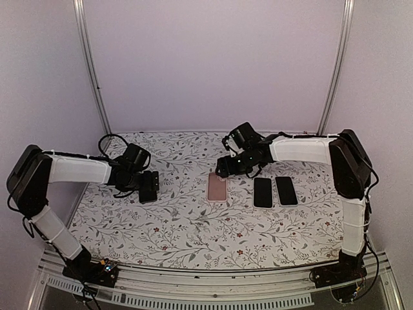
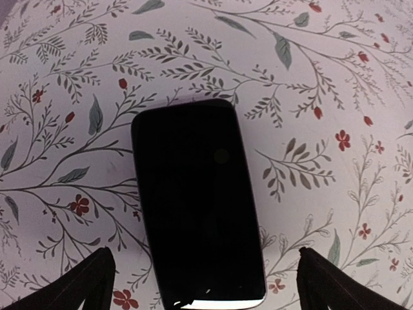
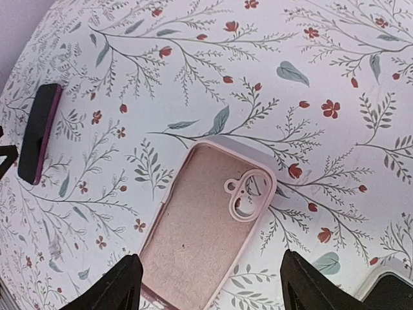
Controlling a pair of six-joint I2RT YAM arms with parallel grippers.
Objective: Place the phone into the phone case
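table [image 1: 193,236]: white cloth, grey leaves, red flowers | pale walls [image 1: 213,64], 2 metal posts [image 1: 91,64] | left gripper [image 2: 203,274] spread wide over black phone [image 2: 197,194], left side | right gripper [image 3: 210,263] spread over empty pink phone case [image 3: 206,226], centre | 2 more phone cases just right

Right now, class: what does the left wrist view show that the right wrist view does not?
Only left wrist: the black phone face-on, lying flat under the open left gripper. Only right wrist: the pink case, hollow side up, under the open right gripper. Both: the floral table cover; the dark slab at the right view's far left may be that phone.
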